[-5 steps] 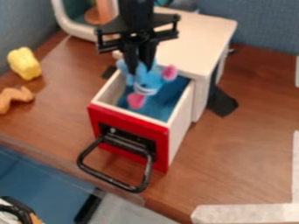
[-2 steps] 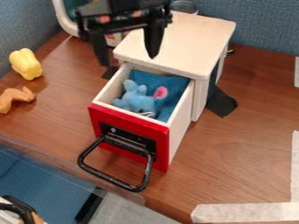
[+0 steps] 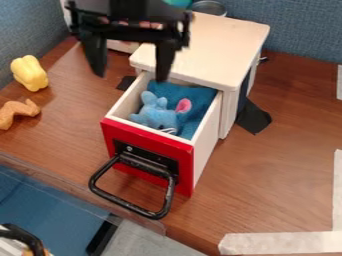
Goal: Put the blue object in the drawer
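My gripper (image 3: 131, 75) hangs at the top of the view, open, its two fingers spread wide with nothing between them. It is above and behind the drawer's left side, apart from the toy. The blue object, a plush toy (image 3: 157, 116) with pink on one ear, lies inside the drawer (image 3: 208, 116) near its front. The drawer is pulled out, with white walls, a red front, a black handle and a blue lining.
The white cabinet (image 3: 220, 45) stands behind the drawer. A yellow toy (image 3: 29, 73) and an orange-brown curved piece (image 3: 17, 113) lie at the left. The black handle (image 3: 163, 202) sticks out toward the table's front edge. White tape (image 3: 280, 243) marks the lower right.
The gripper has opened and let go of the blue toy, which dropped down into the drawer. The gripper has risen and shifted left.
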### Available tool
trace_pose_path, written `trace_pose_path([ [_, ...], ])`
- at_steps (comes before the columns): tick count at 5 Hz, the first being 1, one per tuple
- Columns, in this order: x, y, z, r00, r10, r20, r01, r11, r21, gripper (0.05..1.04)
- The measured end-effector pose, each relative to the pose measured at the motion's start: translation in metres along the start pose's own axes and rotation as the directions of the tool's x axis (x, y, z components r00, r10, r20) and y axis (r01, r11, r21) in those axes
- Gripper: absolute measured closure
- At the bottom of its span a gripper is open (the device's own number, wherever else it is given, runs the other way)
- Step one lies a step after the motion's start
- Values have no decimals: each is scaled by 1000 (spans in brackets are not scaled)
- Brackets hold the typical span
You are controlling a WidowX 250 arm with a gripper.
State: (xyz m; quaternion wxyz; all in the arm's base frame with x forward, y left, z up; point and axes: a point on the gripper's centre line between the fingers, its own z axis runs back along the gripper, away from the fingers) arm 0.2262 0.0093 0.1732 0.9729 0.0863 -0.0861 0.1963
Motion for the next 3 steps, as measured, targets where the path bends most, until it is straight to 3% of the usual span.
trace_pose_path([
  [1, -19, 0, -3, 985, -167, 44, 165, 986, 31, 83],
  [2, -35, 3, -4, 964, -261, 56, 262, 965, -3, 83],
  [3, -48, 19, 0, 958, -285, 36, 287, 943, -167, 83],
])
